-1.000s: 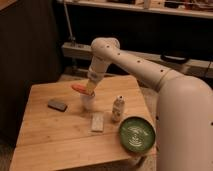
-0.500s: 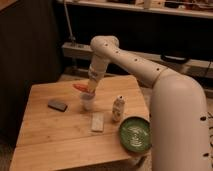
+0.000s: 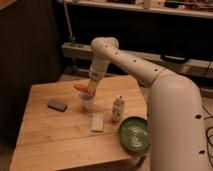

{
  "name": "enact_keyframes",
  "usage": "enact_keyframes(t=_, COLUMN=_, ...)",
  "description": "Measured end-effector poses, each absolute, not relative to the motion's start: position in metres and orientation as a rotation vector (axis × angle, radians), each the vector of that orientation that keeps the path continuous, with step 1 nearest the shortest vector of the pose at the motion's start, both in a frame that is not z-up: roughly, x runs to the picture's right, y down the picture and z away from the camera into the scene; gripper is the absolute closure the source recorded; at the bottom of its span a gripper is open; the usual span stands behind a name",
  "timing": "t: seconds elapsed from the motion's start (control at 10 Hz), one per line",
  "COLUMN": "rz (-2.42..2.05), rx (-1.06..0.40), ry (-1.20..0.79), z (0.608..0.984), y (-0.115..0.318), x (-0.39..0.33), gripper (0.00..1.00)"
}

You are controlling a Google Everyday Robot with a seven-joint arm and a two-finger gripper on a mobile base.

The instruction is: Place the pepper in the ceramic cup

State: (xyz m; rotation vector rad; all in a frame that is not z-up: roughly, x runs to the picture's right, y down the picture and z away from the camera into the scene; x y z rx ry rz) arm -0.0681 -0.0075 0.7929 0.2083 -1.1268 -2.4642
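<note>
The orange-red pepper [image 3: 81, 88] is held at the tip of my gripper [image 3: 90, 90], which is about half open. The pepper lies roughly level, sticking out to the left, just above the rim of the ceramic cup [image 3: 87, 102]. The cup is small, white and upright, and it stands on the wooden table [image 3: 50, 135] right below the gripper. My arm reaches down to it from the upper right. The inside of the cup is partly hidden from view.
A dark grey flat object [image 3: 57, 104] lies left of the cup. A white flat packet [image 3: 97, 121] lies in front of it. A white patterned shaker [image 3: 117, 108] stands to the right, and a green round plate [image 3: 134, 134] sits at the front right corner.
The gripper with the pepper has stayed over the cup, lowering only slightly. The arm's near part fills about as much of the right side as before.
</note>
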Motion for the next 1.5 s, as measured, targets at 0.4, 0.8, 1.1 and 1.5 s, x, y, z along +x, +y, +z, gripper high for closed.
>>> enact_keyframes(t=0.4, rz=-2.460, rx=0.212, ry=-1.134, z=0.7992, y=-0.0049, x=-0.0658, gripper=0.90)
enact_keyframes(t=0.8, rz=-2.455, rx=0.217, ry=-1.142, z=0.8015, y=-0.0044, x=-0.0641, gripper=0.90)
enact_keyframes(t=1.1, rz=-2.447, rx=0.217, ry=-1.148, z=0.8018, y=-0.0041, x=-0.0628, gripper=0.58)
enact_keyframes(t=1.5, rz=-2.443, rx=0.223, ry=-1.161, z=0.8033, y=-0.0041, x=-0.0645, gripper=0.21)
